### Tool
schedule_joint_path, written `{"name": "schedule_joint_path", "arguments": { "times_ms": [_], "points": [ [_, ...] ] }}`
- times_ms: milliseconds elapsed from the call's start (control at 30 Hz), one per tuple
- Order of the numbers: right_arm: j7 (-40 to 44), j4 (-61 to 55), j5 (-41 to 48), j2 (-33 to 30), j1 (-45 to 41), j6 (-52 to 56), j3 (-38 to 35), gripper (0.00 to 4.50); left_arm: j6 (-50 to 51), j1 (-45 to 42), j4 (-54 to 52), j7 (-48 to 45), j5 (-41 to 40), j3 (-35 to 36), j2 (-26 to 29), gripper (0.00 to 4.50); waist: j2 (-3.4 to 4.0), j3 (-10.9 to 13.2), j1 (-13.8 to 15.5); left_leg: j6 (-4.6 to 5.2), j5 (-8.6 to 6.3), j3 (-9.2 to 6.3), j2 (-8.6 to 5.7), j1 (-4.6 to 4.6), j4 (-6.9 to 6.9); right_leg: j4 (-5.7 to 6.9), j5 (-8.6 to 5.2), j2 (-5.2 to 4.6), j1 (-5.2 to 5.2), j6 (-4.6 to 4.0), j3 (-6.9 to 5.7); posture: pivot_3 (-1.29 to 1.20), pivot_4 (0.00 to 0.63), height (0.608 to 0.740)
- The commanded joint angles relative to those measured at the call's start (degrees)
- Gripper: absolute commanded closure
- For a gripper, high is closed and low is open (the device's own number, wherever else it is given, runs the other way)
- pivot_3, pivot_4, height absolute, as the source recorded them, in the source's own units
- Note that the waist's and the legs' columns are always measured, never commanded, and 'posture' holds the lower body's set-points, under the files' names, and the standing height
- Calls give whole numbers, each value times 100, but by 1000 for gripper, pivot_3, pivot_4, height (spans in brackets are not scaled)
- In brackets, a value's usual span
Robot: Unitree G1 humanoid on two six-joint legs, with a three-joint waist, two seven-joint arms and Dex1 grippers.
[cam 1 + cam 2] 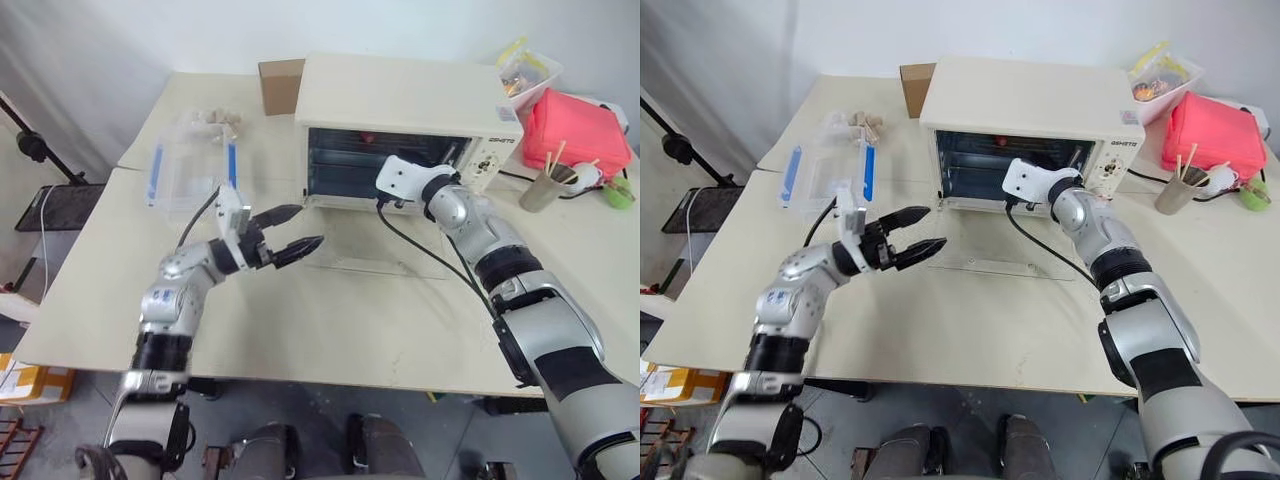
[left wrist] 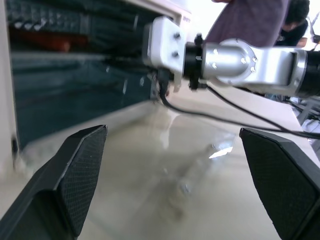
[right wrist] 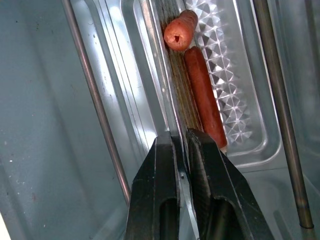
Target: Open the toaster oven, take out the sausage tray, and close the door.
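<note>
The cream-white toaster oven [image 1: 400,95] stands at the back of the table. Its glass door [image 1: 370,255] is folded down flat in front of it. My right gripper [image 3: 181,137] reaches into the oven's mouth, shut on the near rim of the silver sausage tray [image 3: 240,100]. The tray sits on the oven's rack with two reddish sausages [image 3: 202,95] in it. Above the table, left of the lowered door, my left gripper [image 1: 308,227] hangs open with nothing between its fingers [image 2: 75,175]. It points toward the oven.
A clear plastic container with blue clips [image 1: 190,165] lies left of the oven, a brown cardboard box [image 1: 280,85] behind it. Right of the oven are a red pouch [image 1: 575,130] and a cup of sticks [image 1: 545,185]. My right arm's black cable [image 1: 420,250] hangs across the door.
</note>
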Motion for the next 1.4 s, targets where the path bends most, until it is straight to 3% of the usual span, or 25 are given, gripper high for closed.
{"name": "schedule_joint_path", "arguments": {
  "times_ms": [33,133,333,833,1100,1267,1400],
  "points": [
    [-211,-343,81,-82,-146,-136,-144,4464,-49,-730,806,2,16,75,-195,0,0,0,-11,0,0,1,1,0,-3,0,0,0,-2,0,-1,0,150,740],
    [-152,-684,13,-205,-101,-234,-155,4464,202,-1554,1730,336,-3,261,-389,0,-3,2,5,4,3,-2,1,-16,-2,1,0,3,-14,0,-8,0,150,740],
    [347,-1746,22,-458,423,-268,-206,4464,238,-1985,2337,42,-52,486,-328,0,-3,2,-28,7,8,13,-4,-47,-17,18,1,4,-75,1,-6,0,150,740],
    [1993,-6457,389,-1305,3527,871,-1145,4464,288,-2241,2751,-354,-24,709,-345,0,-4,3,52,10,13,10,-9,-71,5,23,1,9,-90,1,-4,0,150,740],
    [2198,-8022,313,-1319,4891,1376,-1675,4464,116,-2094,2634,-569,79,693,-261,0,-5,4,174,13,15,15,-16,-72,15,25,1,18,-89,2,-9,0,150,740],
    [2268,-8590,281,-1349,5542,1333,-1850,4464,771,-1810,2203,-827,-77,684,60,0,-5,4,180,14,14,10,-17,-72,36,34,2,18,-83,3,-2,0,150,740],
    [2425,-8917,289,-1388,5929,1297,-1865,4464,2246,-1557,1777,-808,-388,759,480,0,-5,4,167,13,14,8,-16,-72,41,39,2,19,-83,3,3,0,150,740]
  ]
}}
